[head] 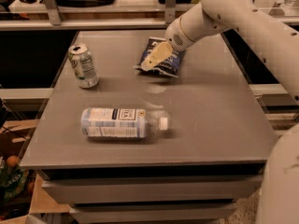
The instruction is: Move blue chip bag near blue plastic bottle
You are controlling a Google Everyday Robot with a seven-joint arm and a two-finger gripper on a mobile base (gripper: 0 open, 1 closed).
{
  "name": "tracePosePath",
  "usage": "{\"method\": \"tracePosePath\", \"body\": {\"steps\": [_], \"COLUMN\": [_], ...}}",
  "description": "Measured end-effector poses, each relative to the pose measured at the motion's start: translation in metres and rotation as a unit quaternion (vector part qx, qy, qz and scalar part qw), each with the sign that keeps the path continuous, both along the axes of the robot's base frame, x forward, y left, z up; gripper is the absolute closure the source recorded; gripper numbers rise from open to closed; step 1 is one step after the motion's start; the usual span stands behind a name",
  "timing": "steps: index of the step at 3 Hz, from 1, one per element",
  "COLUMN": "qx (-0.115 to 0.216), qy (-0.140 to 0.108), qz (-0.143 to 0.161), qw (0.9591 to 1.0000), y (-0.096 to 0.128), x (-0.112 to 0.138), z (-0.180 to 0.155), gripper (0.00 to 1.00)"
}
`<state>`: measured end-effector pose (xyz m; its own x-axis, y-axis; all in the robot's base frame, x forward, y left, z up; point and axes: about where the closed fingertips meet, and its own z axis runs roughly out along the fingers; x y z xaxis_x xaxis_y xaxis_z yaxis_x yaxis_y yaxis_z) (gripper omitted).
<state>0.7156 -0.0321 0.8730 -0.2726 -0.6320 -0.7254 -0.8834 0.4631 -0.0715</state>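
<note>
The blue chip bag (164, 59), dark navy with white lettering, lies on the grey table (219, 120) at the back, right of centre. My gripper (150, 61) reaches in from the upper right on a white arm and lies over the bag's left part. The blue plastic bottle (117, 123) lies on its side near the table's front left, its white cap (164, 123) pointing right. The bag is well behind the bottle, with bare table between them.
A green-white soda can (84, 65) stands upright at the left of the table, behind the bottle. The white arm (233, 17) spans the back right corner. Shelving runs behind the table; boxes and clutter sit on the floor at the left.
</note>
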Motion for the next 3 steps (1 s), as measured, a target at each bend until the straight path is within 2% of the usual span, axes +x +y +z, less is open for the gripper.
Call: {"method": "tracePosePath", "body": {"steps": [1, 3], "qx": [0.002, 0.007], "qy": [0.006, 0.013], "qz": [0.002, 0.002], "qw": [1.0, 0.9999], "y": [0.0018, 0.0013], "x": [0.0017, -0.0022], "z": [-0.0052, -0.0099], "gripper": [0.17, 0.63]}}
